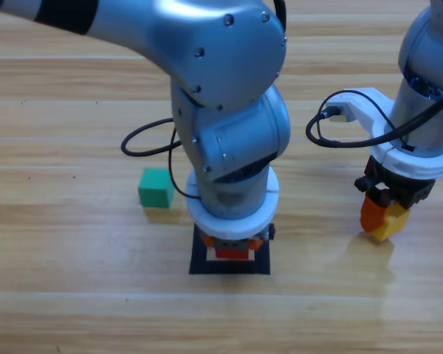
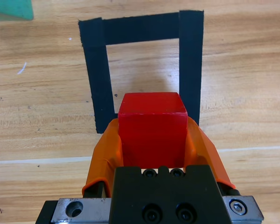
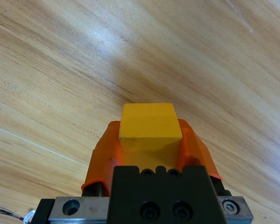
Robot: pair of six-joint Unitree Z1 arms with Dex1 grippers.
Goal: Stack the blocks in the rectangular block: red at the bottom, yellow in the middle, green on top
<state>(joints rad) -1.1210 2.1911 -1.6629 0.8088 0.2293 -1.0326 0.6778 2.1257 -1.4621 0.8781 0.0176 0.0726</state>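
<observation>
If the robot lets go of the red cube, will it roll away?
Probably not: the red cube has flat faces and square edges, so it should sit still. Its matte sides likely grip well between the left gripper jaws, which look undeformed, suggesting a stiff, light block.

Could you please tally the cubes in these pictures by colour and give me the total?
Red cube, gripped by the left gripper over the tape square: 1
Yellow cube, gripped by the right gripper: 1
Green cube, lying on the table: 1
Total: 3 cubes
</observation>
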